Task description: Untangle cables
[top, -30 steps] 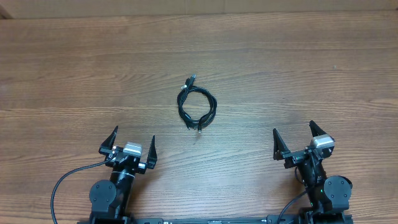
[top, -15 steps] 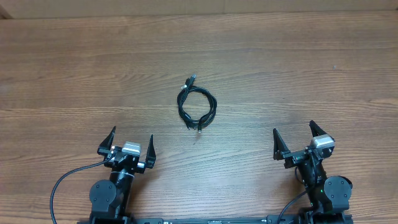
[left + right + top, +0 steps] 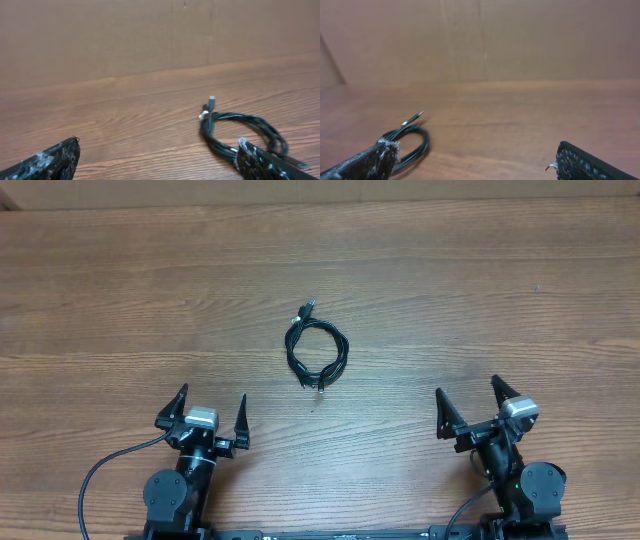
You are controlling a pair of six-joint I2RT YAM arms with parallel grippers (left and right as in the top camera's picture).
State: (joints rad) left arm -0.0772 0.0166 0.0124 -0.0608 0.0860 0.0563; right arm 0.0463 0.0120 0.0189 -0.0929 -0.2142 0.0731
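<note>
Seen from overhead, a wooden table fills the view, with two black robot arms along its near edge. At the left, the left gripper hovers over bare wood, its two pointed fingers spread wide apart with nothing between them. Near the middle of the table, well apart from both grippers, lie the cables: thin black cords wound together into one small, loose loop lying flat on the wood. The bundle's long axis runs from the far side toward the robot, leaning slightly. One plug end sticks out of the top of the loop and points away from the robot; a second, silver-tipped end pokes out at the bottom, pointing toward the near edge. At the right, the right gripper is likewise spread fully wide, holding nothing.
</note>
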